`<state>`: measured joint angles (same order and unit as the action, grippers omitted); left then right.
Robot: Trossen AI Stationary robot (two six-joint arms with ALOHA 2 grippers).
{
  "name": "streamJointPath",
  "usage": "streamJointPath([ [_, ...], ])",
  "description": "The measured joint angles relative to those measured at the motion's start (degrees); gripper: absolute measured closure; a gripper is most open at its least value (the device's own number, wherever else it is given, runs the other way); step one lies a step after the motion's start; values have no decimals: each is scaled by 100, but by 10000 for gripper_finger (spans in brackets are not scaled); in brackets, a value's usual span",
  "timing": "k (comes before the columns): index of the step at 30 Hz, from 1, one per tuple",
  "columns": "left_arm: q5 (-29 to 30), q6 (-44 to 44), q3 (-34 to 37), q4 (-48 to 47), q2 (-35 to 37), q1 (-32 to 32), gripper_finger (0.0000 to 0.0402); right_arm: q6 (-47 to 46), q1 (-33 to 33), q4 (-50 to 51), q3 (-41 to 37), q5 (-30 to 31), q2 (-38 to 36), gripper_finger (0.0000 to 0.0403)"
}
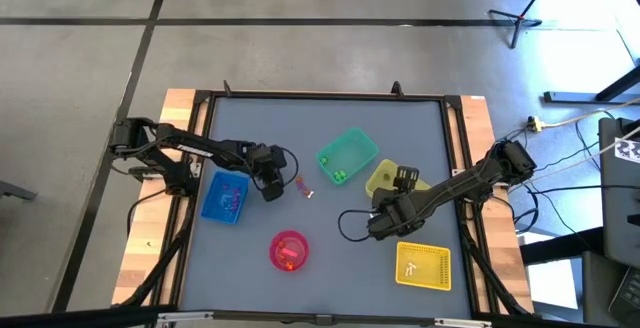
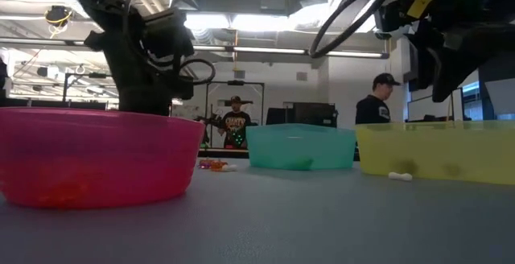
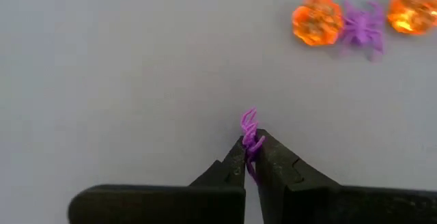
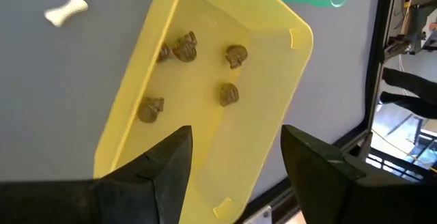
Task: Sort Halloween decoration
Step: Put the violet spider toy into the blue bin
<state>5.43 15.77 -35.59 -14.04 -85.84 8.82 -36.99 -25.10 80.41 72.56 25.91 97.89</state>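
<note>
The left end effector (image 3: 250, 157) is closed tight on 1 tiny purple spider (image 3: 250, 136) above the tabletop (image 3: 136, 80). It looks light and bendy with thin legs; the body is the best place to pinch. The right end effector (image 4: 235, 159) hangs wide open, empty, over the yellow bin (image 4: 273, 101).

The left arm reaches in from the counter's left edge, elbow bent, its wrist turned downward over the counter (image 1: 330, 133). The left end effector (image 3: 250, 157) has its two dark fingers (image 3: 232, 166) pressed nearly together, pinching a small purple spider (image 3: 250, 134) whose legs stick out just past the tips. The right arm stretches in diagonally from the right edge, forearm slanting toward the middle. The right end effector (image 4: 235, 157) hangs with its fingers (image 4: 171, 162) spread well apart, nothing between them.
</note>
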Motion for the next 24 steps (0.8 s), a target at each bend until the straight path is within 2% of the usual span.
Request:
streamJointPath([
  [4, 14, -61, -389, -616, 19, 5, 400, 0, -1, 223, 98, -90, 0, 180],
  [11, -175, -437, -1474, -2300, 30, -142, 401, 0, -4, 331, 644, -210, 0, 180],
  [17, -351, -442, -2490, -3243, 39, -644, 401, 0, -4, 120, 986, -212, -2, 180],
  [24, -618, -436, -3433, -5266, 44, -1474, 401, -2, -4, -535, 1003, -359, -2, 180],
])
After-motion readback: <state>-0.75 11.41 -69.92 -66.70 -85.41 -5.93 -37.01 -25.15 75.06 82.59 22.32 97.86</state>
